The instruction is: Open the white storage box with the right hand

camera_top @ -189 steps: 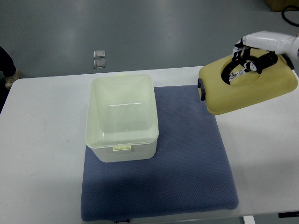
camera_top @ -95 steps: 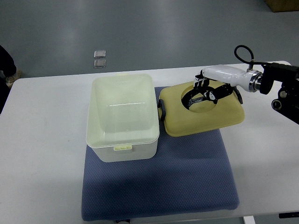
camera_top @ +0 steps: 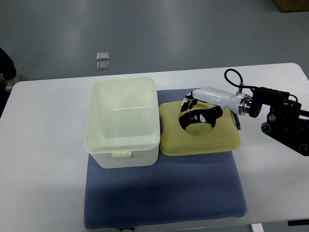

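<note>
Right hand of ours rests on the yellow lid, with its dark fingers open over the round dip in the middle of the lid. We think the fingers have opened to let go of the lid, because it is down on the mat now.

The lid lies flat on the blue mat, just beside the white storage box, on the box's right side. We think the lid goes there so it stays close and does not slide on the soft mat.

The white storage box sits on the left part of the mat with its top open. We can see down inside, and nothing shows in it. Its small latch faces us at the front. So we judge the box is open now, and only moving our hand away from the lid is left.

The mat lies on the white desk. Our right arm comes in from the right edge. Our left hand does not show.
</note>
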`<state>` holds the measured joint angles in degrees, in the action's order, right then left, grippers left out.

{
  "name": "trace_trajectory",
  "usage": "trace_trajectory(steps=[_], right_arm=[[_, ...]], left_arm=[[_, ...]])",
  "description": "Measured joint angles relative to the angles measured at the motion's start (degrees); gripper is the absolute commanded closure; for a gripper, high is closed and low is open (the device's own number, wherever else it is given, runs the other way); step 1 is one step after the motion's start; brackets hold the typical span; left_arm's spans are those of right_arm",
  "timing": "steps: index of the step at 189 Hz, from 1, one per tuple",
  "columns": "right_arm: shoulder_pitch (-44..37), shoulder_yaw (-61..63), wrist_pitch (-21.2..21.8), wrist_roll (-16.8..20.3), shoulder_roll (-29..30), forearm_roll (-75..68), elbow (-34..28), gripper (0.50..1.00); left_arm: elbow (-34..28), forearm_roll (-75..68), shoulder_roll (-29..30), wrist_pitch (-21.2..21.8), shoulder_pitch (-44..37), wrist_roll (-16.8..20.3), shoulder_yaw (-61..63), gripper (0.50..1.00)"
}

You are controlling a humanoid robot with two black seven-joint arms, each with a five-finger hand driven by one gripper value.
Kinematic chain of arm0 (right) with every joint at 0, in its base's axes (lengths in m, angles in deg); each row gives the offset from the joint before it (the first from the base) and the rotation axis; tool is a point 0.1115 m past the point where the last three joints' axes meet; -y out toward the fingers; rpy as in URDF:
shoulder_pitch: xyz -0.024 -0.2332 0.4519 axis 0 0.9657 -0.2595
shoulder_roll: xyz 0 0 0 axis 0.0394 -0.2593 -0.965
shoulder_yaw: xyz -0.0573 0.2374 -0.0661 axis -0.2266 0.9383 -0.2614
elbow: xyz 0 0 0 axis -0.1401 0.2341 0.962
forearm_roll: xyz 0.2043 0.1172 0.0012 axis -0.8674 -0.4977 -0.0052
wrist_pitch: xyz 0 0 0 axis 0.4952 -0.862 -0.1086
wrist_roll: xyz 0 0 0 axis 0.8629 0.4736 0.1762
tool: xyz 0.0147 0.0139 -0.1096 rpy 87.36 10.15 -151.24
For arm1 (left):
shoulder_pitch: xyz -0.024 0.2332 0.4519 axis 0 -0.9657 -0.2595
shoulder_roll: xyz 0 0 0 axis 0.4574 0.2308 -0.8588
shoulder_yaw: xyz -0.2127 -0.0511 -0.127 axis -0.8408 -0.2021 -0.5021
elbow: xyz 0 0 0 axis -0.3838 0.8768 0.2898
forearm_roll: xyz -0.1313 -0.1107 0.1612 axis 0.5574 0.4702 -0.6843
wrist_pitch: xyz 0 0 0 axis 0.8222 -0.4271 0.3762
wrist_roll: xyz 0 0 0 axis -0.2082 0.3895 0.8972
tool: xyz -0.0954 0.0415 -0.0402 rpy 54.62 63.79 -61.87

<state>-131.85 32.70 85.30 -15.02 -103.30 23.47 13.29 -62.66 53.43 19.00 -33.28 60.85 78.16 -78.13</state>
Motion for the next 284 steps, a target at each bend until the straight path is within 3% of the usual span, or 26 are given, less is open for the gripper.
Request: trace_trajectory(steps=[38,79,103,122,164,210,234,284], right_arm=[[0.7,-0.8,2.3,-0.1,-0.8,-0.1,0.4,0.562],[-0.7,-0.2,10.9,-0.1,-7.2,-2.7,-1.6,0.562],[-3.7,0.4,16.0,-0.1,-10.5,-11.1,-1.8,0.562],[-5.5,1.4,17.0,0.2,-11.2,-20.9,-0.5,0.562],[-5.4,8.6,15.6,2.6,-6.8,-52.4,2.9,0.564],[-4.4,11.7,5.2,4.8,1.6,-92.2,4.0,0.562],[-4.2,11.9,1.5,3.8,7.3,-98.3,6.0,0.562],[-3.0,15.6,0.8,3.2,15.2,-99.0,14.8,0.562]], left_arm=[[-0.1,0.0,0.0,0.0,0.0,0.0,0.0,0.500],[-0.3,0.0,0.0,0.0,0.0,0.0,0.0,0.500],[-0.3,0.0,0.0,0.0,0.0,0.0,0.0,0.500],[-0.2,0.0,0.0,0.0,0.0,0.0,0.0,0.500],[0.2,0.0,0.0,-0.1,0.0,0.0,0.1,0.500],[0.2,0.0,0.0,-0.1,0.0,0.0,0.1,0.500],[0.3,0.0,0.0,-0.1,0.0,0.0,0.1,0.500],[0.2,0.0,0.0,-0.1,0.0,0.0,-0.1,0.500]])
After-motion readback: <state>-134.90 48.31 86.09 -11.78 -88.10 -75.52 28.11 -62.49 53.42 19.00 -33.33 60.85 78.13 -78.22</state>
